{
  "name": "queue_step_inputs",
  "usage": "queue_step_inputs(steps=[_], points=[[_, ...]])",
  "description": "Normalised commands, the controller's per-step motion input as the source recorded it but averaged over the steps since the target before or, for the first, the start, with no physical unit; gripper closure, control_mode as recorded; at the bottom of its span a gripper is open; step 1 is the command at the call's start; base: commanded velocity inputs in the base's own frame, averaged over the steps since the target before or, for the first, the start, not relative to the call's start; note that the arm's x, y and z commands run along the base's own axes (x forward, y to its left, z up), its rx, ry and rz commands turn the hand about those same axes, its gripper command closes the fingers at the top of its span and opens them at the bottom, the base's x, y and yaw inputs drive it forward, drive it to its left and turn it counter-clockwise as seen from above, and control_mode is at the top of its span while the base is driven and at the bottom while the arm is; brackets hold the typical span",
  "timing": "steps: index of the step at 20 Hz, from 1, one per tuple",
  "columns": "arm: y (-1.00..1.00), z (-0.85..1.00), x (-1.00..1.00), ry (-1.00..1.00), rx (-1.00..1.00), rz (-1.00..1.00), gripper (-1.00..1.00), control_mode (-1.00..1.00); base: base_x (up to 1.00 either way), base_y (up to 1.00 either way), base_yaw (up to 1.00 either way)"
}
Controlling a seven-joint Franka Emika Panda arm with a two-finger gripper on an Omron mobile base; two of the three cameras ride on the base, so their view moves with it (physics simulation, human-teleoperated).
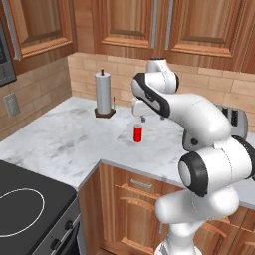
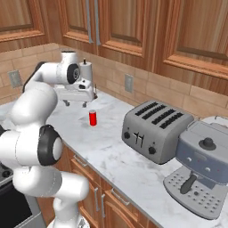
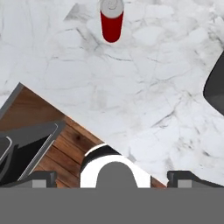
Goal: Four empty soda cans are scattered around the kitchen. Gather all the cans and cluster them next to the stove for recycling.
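A red soda can (image 1: 138, 133) (image 2: 92, 118) stands upright on the marble counter (image 1: 60, 139), near the inner corner of its front edge. My gripper (image 1: 142, 118) (image 2: 75, 103) hovers open high above the counter, well short of the can and higher than its silver top, with nothing between the fingers. In the hand view the can (image 3: 111, 19) sits at the top edge, well ahead of the two fingertips (image 3: 41, 178). The stove (image 1: 30, 209), a black glass cooktop with a white ring, lies at the lower left, left of the counter.
A paper towel roll (image 1: 104, 93) stands on its holder at the back of the counter. To the right are a steel toaster (image 2: 153, 129) and a grey coffee machine (image 2: 205, 164). Wooden wall cabinets (image 1: 129, 25) hang overhead.
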Motion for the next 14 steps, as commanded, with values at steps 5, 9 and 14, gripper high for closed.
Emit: queue_step_inputs(steps=[5, 9, 14], points=[[0.0, -0.23, 0.3, 0.0, 0.0, -0.02, -1.0, -1.0, 0.0, 0.0, 0.0], [0.0, -0.2, 0.25, 0.0, 0.0, -0.02, -1.0, -1.0, 0.0, 0.0, 0.0], [0.0, -0.21, 0.12, -0.01, 0.0, -0.02, -1.0, -1.0, 0.0, 0.0, 0.0]])
